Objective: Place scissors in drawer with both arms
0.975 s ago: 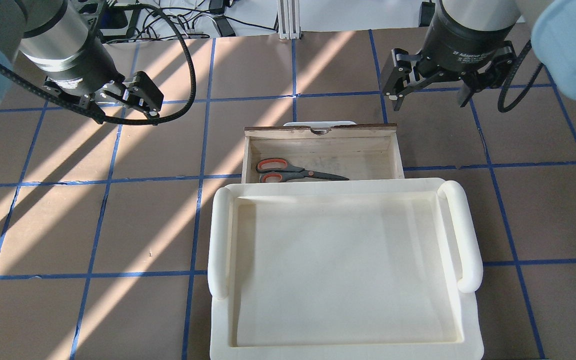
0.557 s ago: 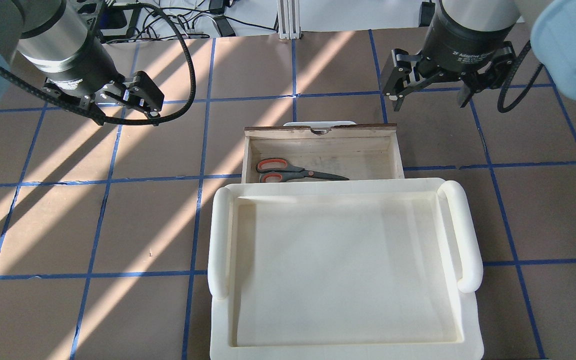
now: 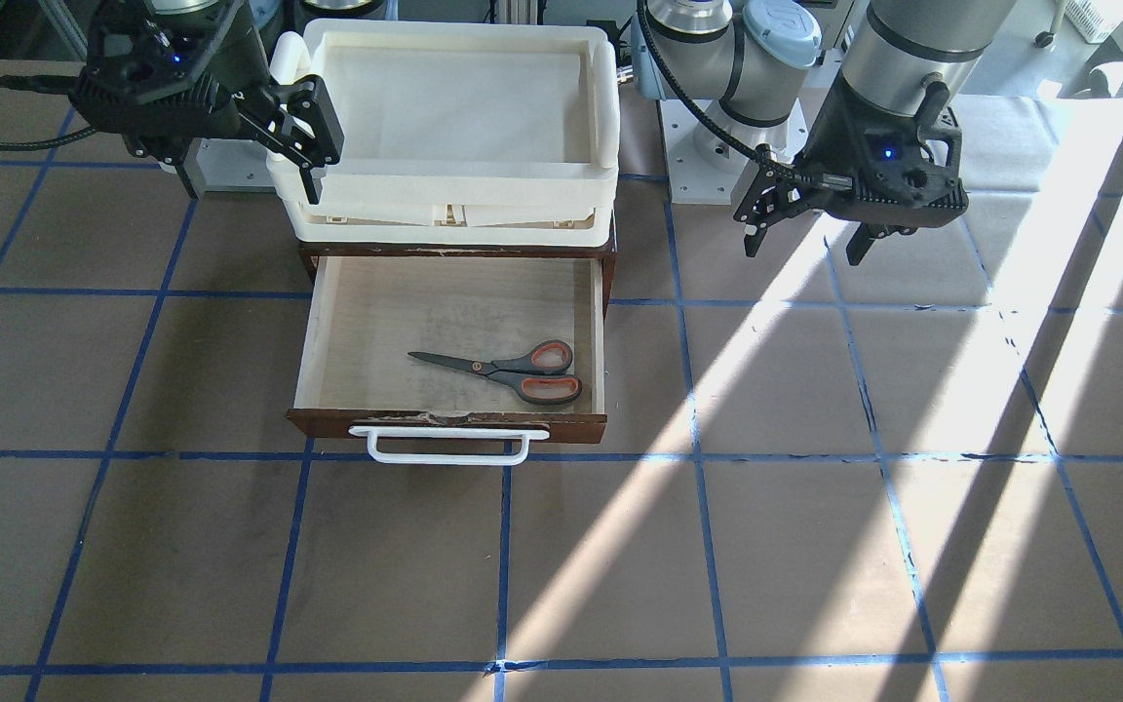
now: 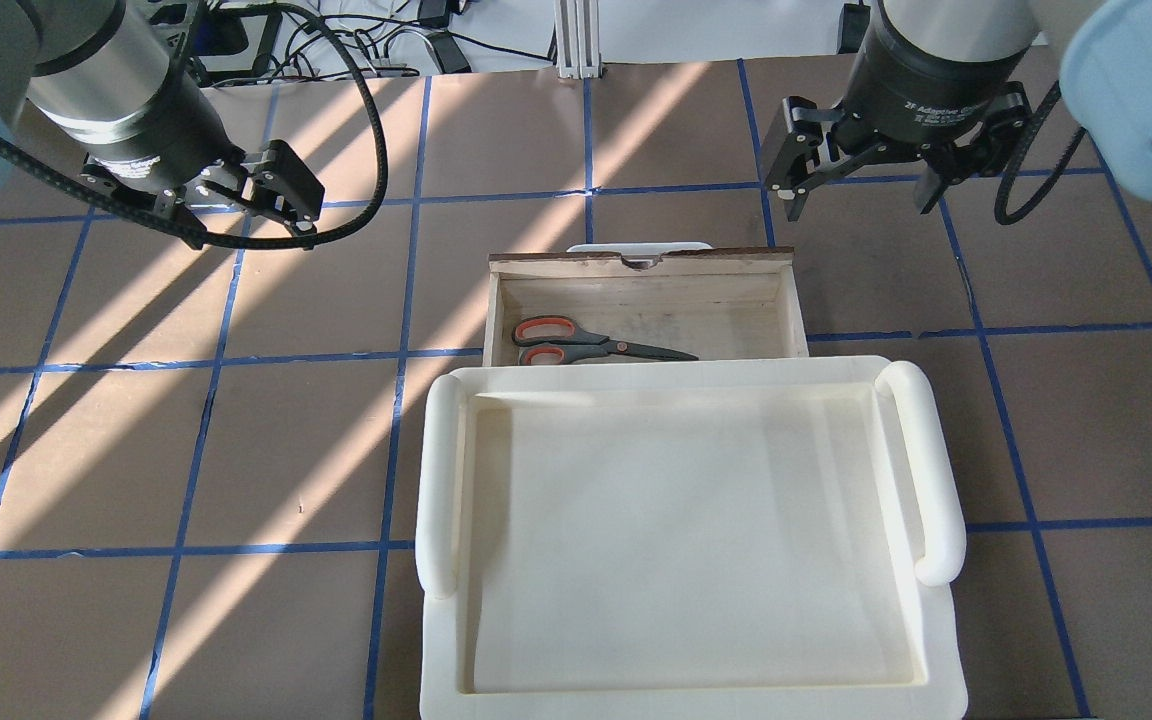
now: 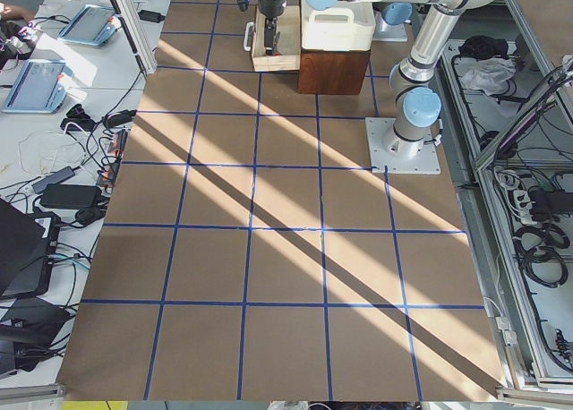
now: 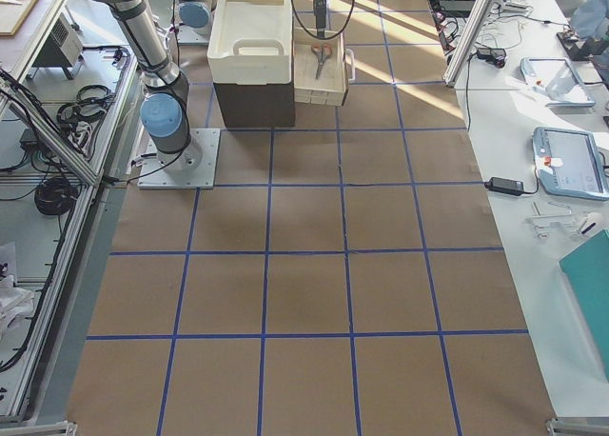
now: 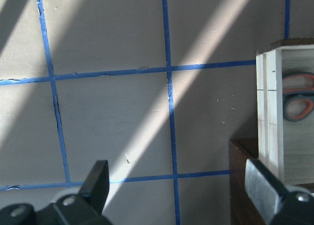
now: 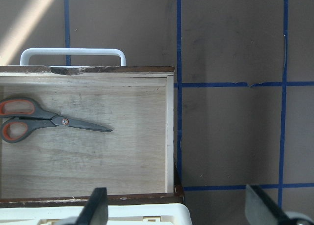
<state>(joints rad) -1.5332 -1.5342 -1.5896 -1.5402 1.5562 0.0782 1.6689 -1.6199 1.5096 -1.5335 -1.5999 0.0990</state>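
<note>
Lately little shifts: the left gripper [image 4: 248, 222], wide open and empty, has stayed put. The scissors [image 4: 596, 345] lie flat in the open drawer [image 4: 792, 310] (handles leftward), so placing looks done. The right gripper [image 4: 858, 195] hangs open, empty. Sun stripes the brown, blue-taped table [image 4: 136, 450]; cables [image 4: 406, 40] trail beyond.

Sunlit brown table [image 4: 236, 450], blue gridlines

Left gripper [image 3: 805, 246] and right gripper [image 4: 861, 200], both with jaws wide apart, fingers downward.
</note>
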